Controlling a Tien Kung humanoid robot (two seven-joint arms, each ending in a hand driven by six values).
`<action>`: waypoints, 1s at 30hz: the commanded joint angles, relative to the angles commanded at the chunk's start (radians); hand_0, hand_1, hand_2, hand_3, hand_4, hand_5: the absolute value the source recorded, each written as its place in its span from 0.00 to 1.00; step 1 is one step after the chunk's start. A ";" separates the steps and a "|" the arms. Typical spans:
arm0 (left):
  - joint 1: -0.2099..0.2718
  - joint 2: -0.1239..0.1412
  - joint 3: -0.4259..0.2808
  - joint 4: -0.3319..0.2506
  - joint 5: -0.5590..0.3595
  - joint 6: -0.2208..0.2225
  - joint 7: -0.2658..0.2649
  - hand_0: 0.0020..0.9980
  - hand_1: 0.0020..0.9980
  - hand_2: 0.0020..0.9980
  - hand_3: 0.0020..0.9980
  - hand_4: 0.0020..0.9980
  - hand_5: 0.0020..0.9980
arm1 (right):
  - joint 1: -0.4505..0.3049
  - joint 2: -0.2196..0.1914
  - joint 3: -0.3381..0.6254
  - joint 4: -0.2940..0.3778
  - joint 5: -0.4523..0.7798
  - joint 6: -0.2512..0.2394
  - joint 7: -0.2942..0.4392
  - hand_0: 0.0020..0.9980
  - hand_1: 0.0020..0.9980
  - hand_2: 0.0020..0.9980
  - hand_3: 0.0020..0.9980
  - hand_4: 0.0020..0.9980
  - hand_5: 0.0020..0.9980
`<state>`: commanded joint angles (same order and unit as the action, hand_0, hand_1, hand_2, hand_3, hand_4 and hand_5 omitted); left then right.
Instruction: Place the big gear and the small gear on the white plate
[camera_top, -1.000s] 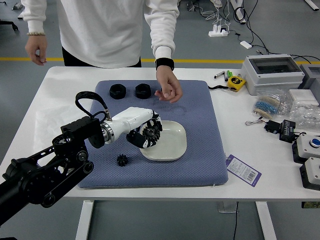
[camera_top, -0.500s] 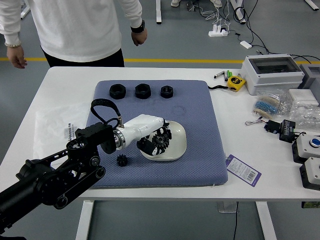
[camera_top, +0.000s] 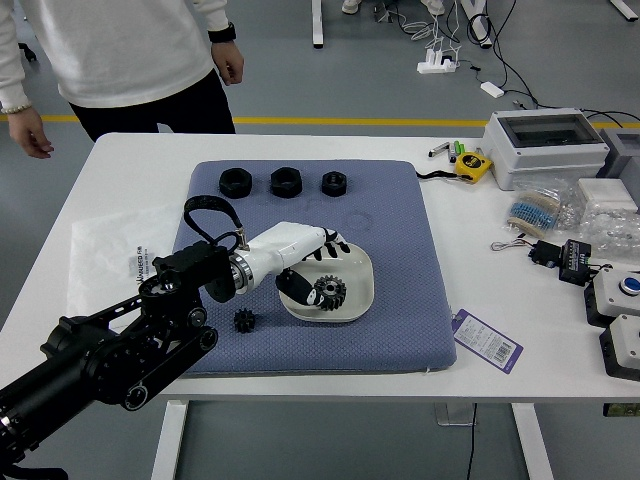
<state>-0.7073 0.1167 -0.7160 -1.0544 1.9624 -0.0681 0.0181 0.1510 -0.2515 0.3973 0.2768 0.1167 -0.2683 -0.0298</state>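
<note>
1. Head view, upper left: the person's hands (camera_top: 31, 134) dangle beyond the table (camera_top: 120, 190).
2. Left of centre, the small gear (camera_top: 245, 320) sits on the blue mat (camera_top: 405, 240): probably light, stiff; pinch its sides.
3. Centre, the left hand (camera_top: 283, 247) is spread, released!
4. Big gear (camera_top: 330, 292), likely rigid, heavier, rim-grippable, lies on the white plate (camera_top: 359, 282); half a second ago, fingers clutched it!

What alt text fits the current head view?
The robot's open black-and-white left hand hovers over a white plate holding the big black toothed gear; the small black gear lies left of the plate on a blue mat. Three round black parts line its far side; a person stands beyond.
</note>
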 joint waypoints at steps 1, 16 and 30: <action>-0.001 -0.002 -0.003 0.005 0.005 0.002 0.000 0.53 0.66 0.80 0.82 1.00 0.26 | 0.001 0.000 -0.001 0.000 0.001 0.000 0.000 0.65 0.66 0.73 0.58 0.84 0.68; 0.040 0.082 -0.113 -0.156 0.032 -0.006 -0.019 0.52 0.63 0.69 0.78 1.00 0.27 | 0.003 -0.002 -0.010 -0.002 0.018 0.004 0.007 0.65 0.66 0.73 0.58 0.84 0.68; 0.177 0.235 -0.213 -0.325 0.008 -0.123 0.051 0.49 0.54 0.57 0.65 0.81 0.00 | -0.008 0.002 -0.011 -0.005 0.024 0.006 0.008 0.65 0.66 0.73 0.58 0.84 0.68</action>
<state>-0.5304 0.3516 -0.9287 -1.3795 1.9701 -0.1913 0.0694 0.1429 -0.2498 0.3864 0.2721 0.1408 -0.2619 -0.0219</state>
